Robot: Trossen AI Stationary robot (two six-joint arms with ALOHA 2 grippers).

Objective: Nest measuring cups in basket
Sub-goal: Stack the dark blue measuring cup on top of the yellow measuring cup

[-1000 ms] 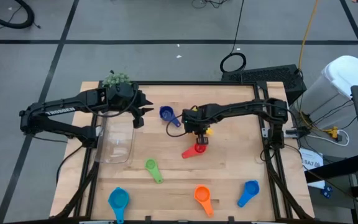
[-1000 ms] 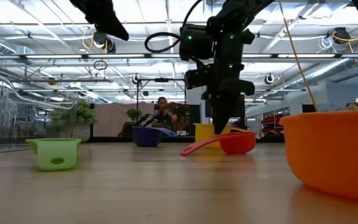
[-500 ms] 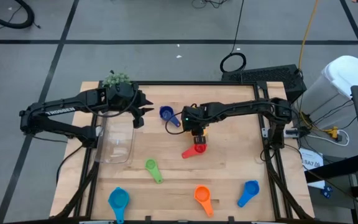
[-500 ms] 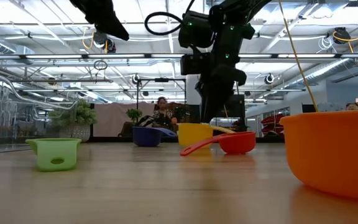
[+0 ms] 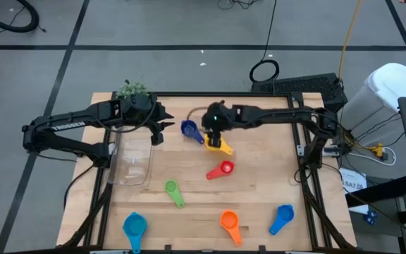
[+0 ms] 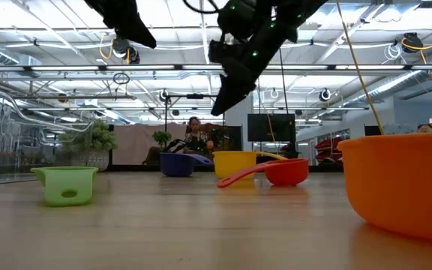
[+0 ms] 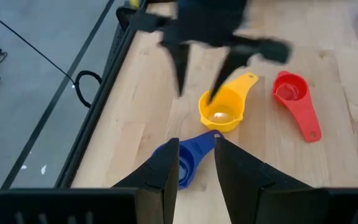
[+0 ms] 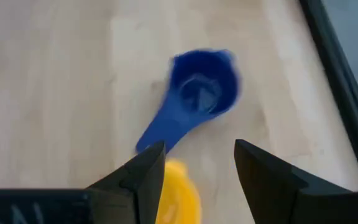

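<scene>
**A:** What are the cups like, and where do they lie?

**B:** Small glossy plastic scoops, round bowls with short flat handles, scattered on a pale wooden table (image 5: 259,204). The dark blue cup (image 5: 188,128) sits toward the far side, its handle running right and nearward to the yellow cup (image 5: 220,146), which lies just beside it. The yellow cup's handle points right and near, toward the red cup (image 5: 225,168). The red cup's handle slants left and near.

**A:** And the rest?

**B:** The green cup (image 5: 170,188) is left of centre, with its handle pointing near and slightly right. Along the near edge lie a light blue cup (image 5: 134,226), an orange cup (image 5: 228,221) and a second light blue cup (image 5: 285,212).

**A:** Where is the basket?

**B:** The basket (image 5: 134,159), a clear shallow tray with rounded corners, rests on the left of the table, long axis running near to far. No cup can be seen in it.

**A:** The grippers?

**B:** The right gripper (image 5: 213,127) hangs above the table over the blue and yellow cups, fingers spread and holding nothing. The left gripper (image 5: 162,125) hovers by the basket's far end, fingers slightly apart with nothing between them.

**A:** Anything else around?

**B:** A small green potted plant sits at the far left corner, behind the left arm.
</scene>
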